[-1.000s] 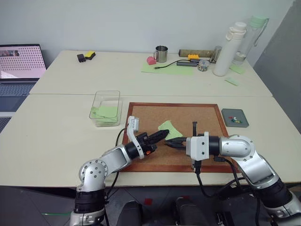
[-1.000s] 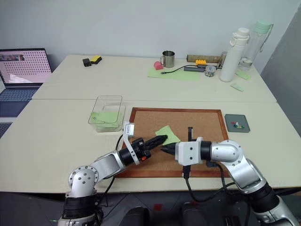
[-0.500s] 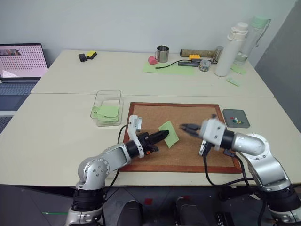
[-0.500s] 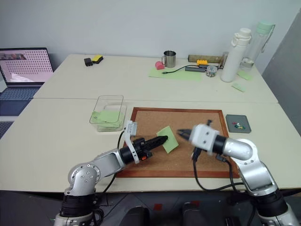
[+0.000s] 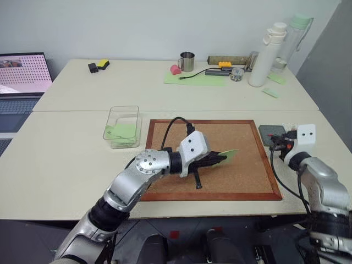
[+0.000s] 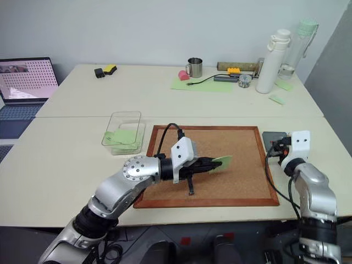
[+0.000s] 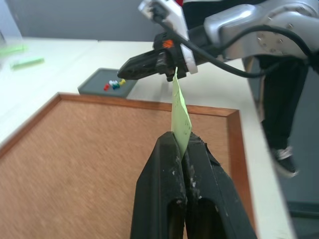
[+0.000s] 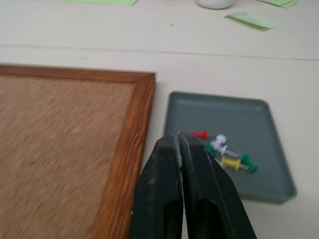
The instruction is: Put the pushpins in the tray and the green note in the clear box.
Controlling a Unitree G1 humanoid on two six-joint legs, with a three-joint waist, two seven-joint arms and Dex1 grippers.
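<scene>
My left gripper hangs over the cork board, pointing right and shut on the green note. In the left wrist view the note stands on edge out of the shut fingertips. The right gripper is shut and sits at the near edge of the dark-grey tray, past the board's right frame. Several pushpins, red, white, yellow and green, lie in the tray; I cannot make out anything between the right tips. The clear box stands left of the board with green slips inside.
At the back right stand a metal mug, a white bottle, a pale-green sheet with a cable and small clutter. A laptop sits at far left, a black item at the back left.
The right gripper left the note and swung right to the tray. The left gripper rolled and carried the note up and right over the board.
</scene>
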